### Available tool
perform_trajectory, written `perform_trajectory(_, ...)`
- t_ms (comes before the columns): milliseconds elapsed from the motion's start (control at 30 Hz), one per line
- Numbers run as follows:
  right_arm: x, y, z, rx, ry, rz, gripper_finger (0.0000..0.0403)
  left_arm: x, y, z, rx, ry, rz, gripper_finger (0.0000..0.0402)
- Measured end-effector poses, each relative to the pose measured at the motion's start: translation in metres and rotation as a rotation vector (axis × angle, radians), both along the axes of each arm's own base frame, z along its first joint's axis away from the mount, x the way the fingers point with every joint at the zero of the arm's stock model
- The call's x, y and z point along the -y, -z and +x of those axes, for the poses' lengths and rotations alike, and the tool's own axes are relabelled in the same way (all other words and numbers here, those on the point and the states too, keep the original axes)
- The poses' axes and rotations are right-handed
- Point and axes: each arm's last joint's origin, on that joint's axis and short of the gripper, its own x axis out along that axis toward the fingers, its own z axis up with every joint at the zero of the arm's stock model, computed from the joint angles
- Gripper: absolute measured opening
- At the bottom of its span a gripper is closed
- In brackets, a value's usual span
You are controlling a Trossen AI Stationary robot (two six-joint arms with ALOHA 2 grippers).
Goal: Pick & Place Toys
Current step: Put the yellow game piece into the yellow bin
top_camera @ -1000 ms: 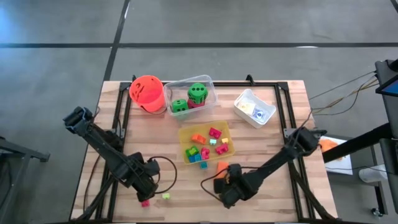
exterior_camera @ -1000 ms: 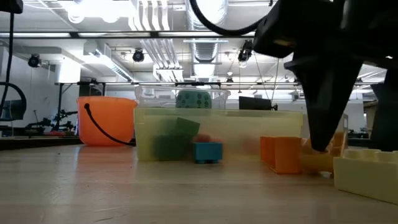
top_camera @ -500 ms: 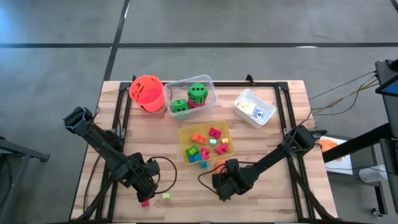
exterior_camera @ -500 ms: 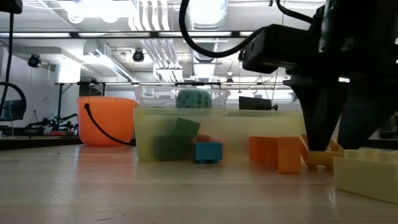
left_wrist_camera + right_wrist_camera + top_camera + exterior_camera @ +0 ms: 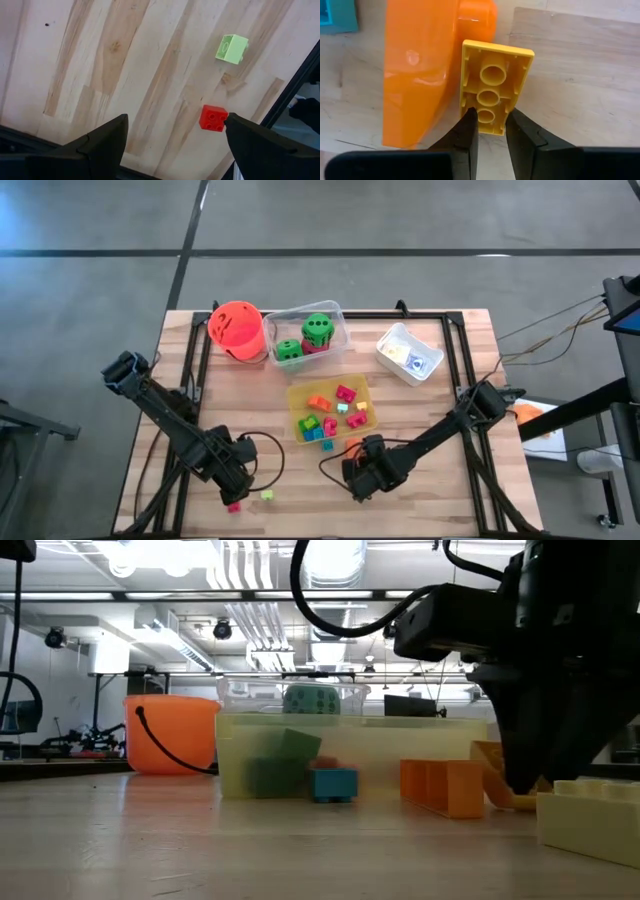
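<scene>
My right gripper (image 5: 358,476) is at the table's near middle, shut on a long yellow block (image 5: 492,85) whose hollow underside faces the wrist camera. An orange block (image 5: 420,75) lies right beside the yellow one. My left gripper (image 5: 232,480) hovers open near the front left. Beyond its fingers, a red block (image 5: 213,118) and a light green block (image 5: 231,48) lie on the wood. More toys lie in the yellow tray (image 5: 295,392), and green dice (image 5: 317,328) sit in the clear tray. My right gripper pinches the yellow block at one end (image 5: 490,120) between its two fingers (image 5: 467,135). The fingers come down from above. In the low view the yellow block (image 5: 497,775) sits tilted, one end raised, beside the orange block (image 5: 445,786).
The orange bucket (image 5: 236,328) and clear tray (image 5: 340,315) stand at the far edge, a white tray (image 5: 408,352) at the far right. A blue block (image 5: 334,783) lies in front of the yellow tray. A pale block (image 5: 590,820) lies close to the low camera.
My right gripper has moved a little toward the far left and shut on the yellow block. The yellow block, which lay flat, now stands tilted with one end raised. The orange block has slid a little sideways along the table.
</scene>
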Motion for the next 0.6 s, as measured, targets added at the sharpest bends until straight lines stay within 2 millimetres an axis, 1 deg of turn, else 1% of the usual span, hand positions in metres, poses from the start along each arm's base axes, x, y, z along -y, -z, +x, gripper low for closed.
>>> perform_trajectory(133,-0.004,-0.003,-0.001,-0.006,-0.023,0.017,0.0067,0.0,0.0,0.0,0.0,0.001,0.0,0.0324)
perform_trajectory(233,-0.009,-0.011,-0.003,0.006,-0.05,0.032,0.0067,0.0,0.0,0.0,0.001,0.001,0.0,0.0324)
perform_trajectory(400,-0.013,-0.037,-0.012,0.023,-0.082,0.023,0.0067,0.0,0.0,0.0,0.004,0.001,0.003,0.0324)
perform_trajectory(467,-0.015,-0.05,-0.016,0.045,-0.106,0.01,0.0067,0.0,0.0,0.0,0.007,0.004,0.006,0.0324)
perform_trajectory(600,-0.01,-0.079,-0.023,0.118,-0.162,-0.012,0.0067,-0.001,0.001,0.0,0.007,0.02,0.012,0.0324)
